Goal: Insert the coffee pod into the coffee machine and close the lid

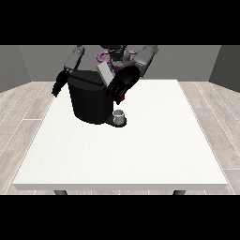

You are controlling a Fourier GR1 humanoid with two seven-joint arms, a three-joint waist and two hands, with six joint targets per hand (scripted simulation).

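The black coffee machine (89, 101) stands on the table's far left part. Its grey lid (104, 72) is tilted up at the top. The hand at the view's right (123, 82) hangs over the machine's top right corner, just right of the lid. A red thing at the machine (122, 99) shows just below that hand. A small grey thing (119, 115) stands on the machine's low base at its front right. The hand at the view's left (58, 84) hangs beside the machine's left wall with relaxed fingers, holding nothing.
The white table (140, 150) stretches towards the camera and to the right of the machine. The robot's torso (115, 54) is right behind the machine.
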